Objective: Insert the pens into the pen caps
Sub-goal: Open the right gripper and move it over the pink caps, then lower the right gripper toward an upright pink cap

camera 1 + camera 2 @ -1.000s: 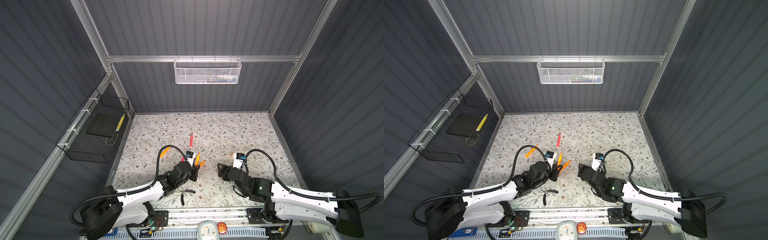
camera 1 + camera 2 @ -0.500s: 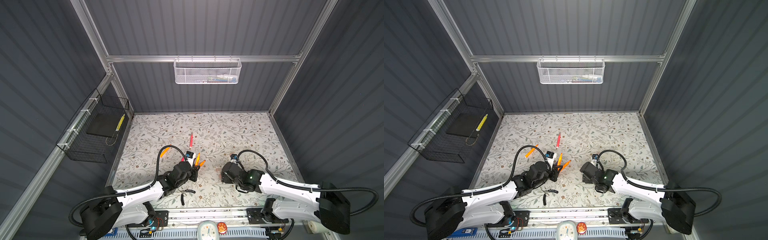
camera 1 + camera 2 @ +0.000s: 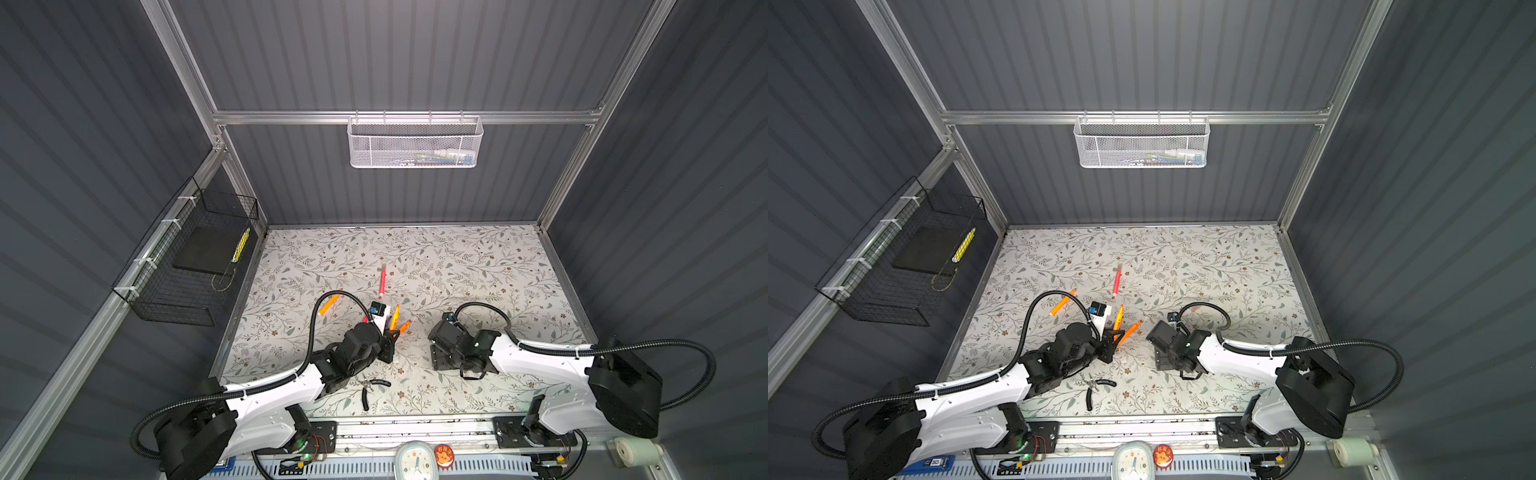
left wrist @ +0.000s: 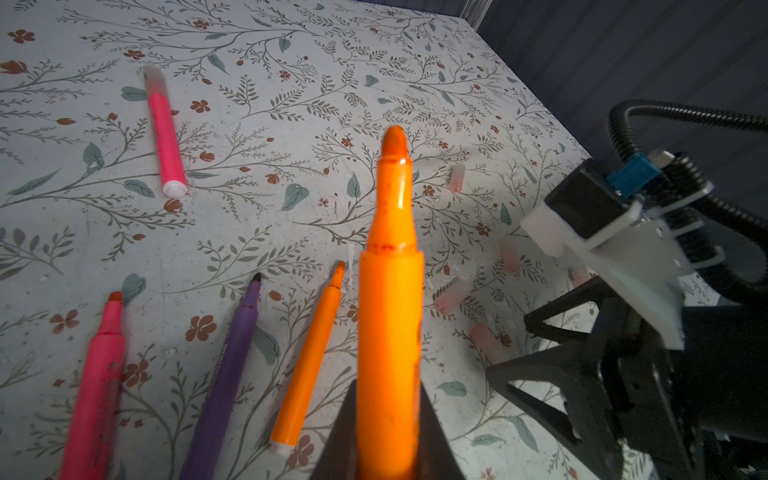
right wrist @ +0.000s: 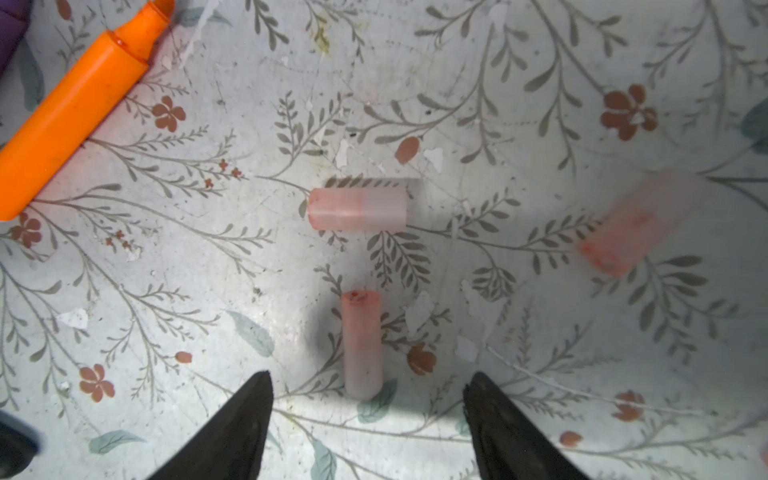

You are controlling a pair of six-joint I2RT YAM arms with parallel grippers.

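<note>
My left gripper (image 4: pixel 387 386) is shut on an uncapped orange pen (image 4: pixel 390 311) whose tip points away from the jaws; in a top view that held pen (image 3: pixel 1130 329) sticks out of the left gripper (image 3: pixel 1116 334). Loose pens lie beside it: a pink one (image 4: pixel 97 386), a purple one (image 4: pixel 226 374) and an orange one (image 4: pixel 309 357). Farther off lies a pink pen (image 4: pixel 165 137) with a clear cap on its end. My right gripper (image 5: pixel 370 376) is open and points down at the mat. One pale-pink pen cap (image 5: pixel 361 345) lies just ahead of its fingertips, with others (image 5: pixel 357 209) (image 5: pixel 636 226) beyond.
Black-handled pliers (image 3: pixel 370 388) lie near the front edge, under the left arm. Another orange pen (image 3: pixel 328 304) lies left of the left wrist. A black wire basket (image 3: pixel 187 266) hangs on the left wall, a white mesh basket (image 3: pixel 415 143) on the back wall.
The right arm has folded back and tipped its open gripper down over the pen caps. The left arm and its held orange pen have stayed put.
</note>
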